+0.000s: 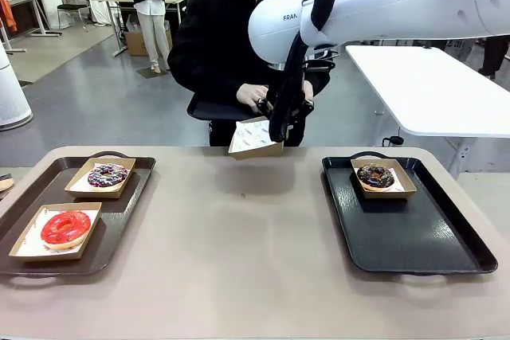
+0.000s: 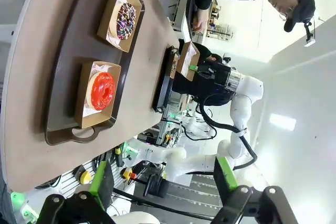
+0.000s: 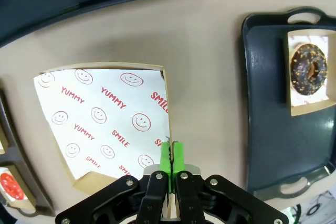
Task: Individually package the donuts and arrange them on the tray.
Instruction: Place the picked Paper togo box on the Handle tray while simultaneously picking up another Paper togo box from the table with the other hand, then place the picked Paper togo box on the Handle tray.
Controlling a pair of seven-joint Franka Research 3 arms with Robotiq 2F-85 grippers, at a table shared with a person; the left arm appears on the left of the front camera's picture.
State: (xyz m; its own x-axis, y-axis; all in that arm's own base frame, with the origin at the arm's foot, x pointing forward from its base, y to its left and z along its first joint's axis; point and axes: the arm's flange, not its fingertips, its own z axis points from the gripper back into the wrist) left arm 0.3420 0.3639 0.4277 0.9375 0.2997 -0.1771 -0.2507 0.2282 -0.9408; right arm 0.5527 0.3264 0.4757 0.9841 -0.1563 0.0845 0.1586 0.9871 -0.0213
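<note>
The right gripper (image 3: 171,153) has its fingers pinched on an empty paper-lined box (image 3: 105,124) above the surface (image 1: 239,236), the left gripper (image 2: 163,182) gapes empty, and boxed donuts (image 1: 65,227) sit on trays (image 1: 119,220).

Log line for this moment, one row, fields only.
right gripper: shut on empty paper-lined box, held above table | left gripper: open, idle | right tray: chocolate donut | left tray: red donut, purple donut

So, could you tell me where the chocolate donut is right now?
In the front view, the chocolate donut sits in a cardboard box at the far end of the black tray on the right.
</note>
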